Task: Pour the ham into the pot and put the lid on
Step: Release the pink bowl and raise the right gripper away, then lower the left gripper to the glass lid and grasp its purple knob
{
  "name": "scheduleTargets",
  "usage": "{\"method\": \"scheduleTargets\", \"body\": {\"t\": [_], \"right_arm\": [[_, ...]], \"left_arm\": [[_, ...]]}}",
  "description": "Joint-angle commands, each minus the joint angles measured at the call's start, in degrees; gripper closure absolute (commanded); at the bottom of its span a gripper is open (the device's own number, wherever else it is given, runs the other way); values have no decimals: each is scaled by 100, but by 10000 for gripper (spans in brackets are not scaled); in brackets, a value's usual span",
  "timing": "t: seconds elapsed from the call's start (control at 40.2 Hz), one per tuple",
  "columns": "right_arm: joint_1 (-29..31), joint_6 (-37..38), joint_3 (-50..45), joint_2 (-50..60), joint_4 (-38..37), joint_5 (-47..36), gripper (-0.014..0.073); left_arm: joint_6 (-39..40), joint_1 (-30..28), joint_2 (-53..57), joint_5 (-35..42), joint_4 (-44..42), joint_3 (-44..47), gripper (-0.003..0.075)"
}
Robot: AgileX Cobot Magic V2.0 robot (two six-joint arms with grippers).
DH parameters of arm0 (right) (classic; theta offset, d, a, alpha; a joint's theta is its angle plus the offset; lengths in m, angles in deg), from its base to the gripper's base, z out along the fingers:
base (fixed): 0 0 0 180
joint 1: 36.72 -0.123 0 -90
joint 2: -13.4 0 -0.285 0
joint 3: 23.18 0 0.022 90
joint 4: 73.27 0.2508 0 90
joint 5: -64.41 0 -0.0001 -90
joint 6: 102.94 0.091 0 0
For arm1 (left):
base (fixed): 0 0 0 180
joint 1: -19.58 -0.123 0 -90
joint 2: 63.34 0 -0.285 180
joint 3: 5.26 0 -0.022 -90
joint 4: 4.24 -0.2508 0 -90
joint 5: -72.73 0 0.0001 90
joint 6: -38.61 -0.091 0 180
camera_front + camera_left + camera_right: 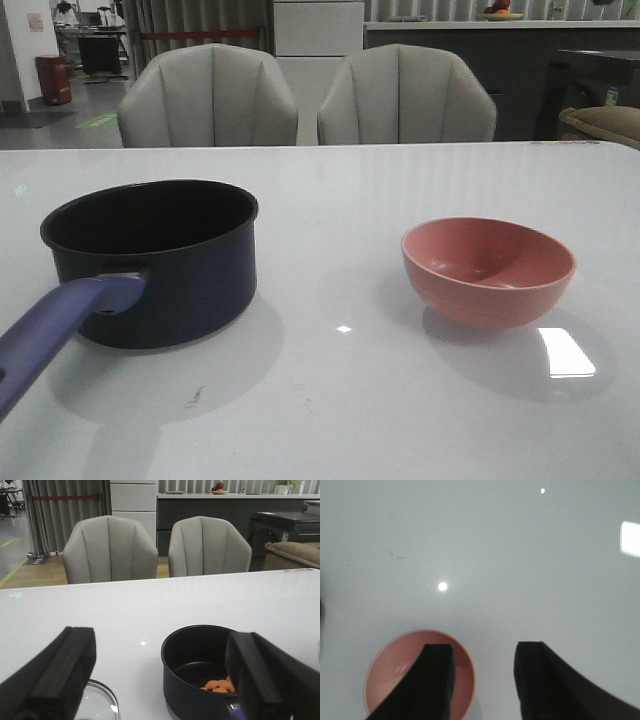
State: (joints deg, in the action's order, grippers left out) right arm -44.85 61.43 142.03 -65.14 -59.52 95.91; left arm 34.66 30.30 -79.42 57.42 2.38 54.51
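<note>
Ham [218,684] lies in pot [195,665], between left claw [160,680] fingers.

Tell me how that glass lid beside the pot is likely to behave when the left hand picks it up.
Only an edge of the lid shows in the left wrist view, between the open left hand's fingers. It looks like glass, so probably slick, rigid and breakable. It lies flat on the glossy table, so it may slide if nudged. Its knob is hidden; grip there if possible.
</note>
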Motion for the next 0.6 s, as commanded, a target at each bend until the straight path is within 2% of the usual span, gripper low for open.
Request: {"method": "scheduleTargets", "body": {"t": [0.0, 0.174, 0.298, 0.571], "right_arm": [[-235, -76, -417, 757, 34, -886, 191], [-819, -76, -1628, 1929, 40, -1855, 191], [-964, -70, -2476, 2858, 70, -2318, 191], [-964, -64, -4123, 5196, 522, -2574, 191]], "left_arm": [[11, 52, -74, 417, 59, -147, 150], [11, 52, -74, 417, 59, -147, 150], [11, 52, -74, 440, 59, -147, 150], [11, 52, -74, 441, 59, -147, 150]]}}
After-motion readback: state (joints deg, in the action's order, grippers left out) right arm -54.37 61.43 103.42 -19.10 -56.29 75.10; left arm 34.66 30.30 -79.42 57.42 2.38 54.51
